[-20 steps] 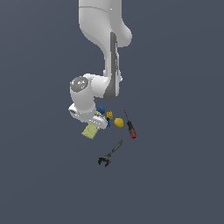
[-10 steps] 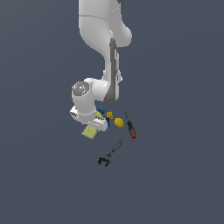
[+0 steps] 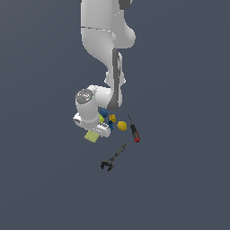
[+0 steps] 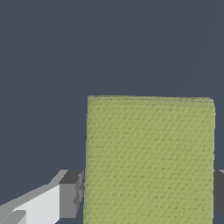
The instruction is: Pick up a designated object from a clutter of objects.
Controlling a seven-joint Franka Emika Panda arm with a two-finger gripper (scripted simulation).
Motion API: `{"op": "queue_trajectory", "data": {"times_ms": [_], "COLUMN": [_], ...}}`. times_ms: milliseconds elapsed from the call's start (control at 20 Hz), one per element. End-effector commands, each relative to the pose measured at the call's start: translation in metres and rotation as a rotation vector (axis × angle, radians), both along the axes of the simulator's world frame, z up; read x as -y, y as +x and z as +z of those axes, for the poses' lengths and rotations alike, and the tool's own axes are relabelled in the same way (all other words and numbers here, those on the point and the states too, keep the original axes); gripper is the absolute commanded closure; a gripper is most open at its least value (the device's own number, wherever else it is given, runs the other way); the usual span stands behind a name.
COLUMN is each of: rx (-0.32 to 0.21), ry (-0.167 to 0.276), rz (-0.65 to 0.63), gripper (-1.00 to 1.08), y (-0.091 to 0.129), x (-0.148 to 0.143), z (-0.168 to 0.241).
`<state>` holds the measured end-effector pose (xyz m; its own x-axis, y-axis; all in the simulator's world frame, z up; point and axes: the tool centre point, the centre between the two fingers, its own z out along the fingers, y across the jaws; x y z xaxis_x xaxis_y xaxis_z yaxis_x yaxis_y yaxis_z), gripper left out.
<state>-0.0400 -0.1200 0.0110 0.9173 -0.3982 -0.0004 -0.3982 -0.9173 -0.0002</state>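
Presently: grasp stage on the designated pad.

Exterior view: we found the gripper [image 3: 95, 130] low over the pad [image 3: 91, 136], at the clutter's edge on the exterior view's left, near the blue ball [image 3: 104, 113], lemon shape [image 3: 121, 126], screwdriver [image 3: 134, 130] and wrench [image 3: 112, 158]. Wrist view: the pad [image 4: 148, 159] sat between the fingers [image 4: 70, 194], which stood apart beside its edges; we could not tell whether they touched it. We judged closing, then lifting, comes next. No brands or writing were legible.
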Motion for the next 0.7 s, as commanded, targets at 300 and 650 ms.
{"op": "queue_trajectory", "data": {"times_ms": [300, 650], "rx": [0.000, 0.001], "ry": [0.000, 0.000], "rz": [0.001, 0.000], "gripper": [1.08, 1.08], "y": [0.0002, 0.0014], "x": [-0.0002, 0.0001], "z": [-0.0015, 0.0040]}}
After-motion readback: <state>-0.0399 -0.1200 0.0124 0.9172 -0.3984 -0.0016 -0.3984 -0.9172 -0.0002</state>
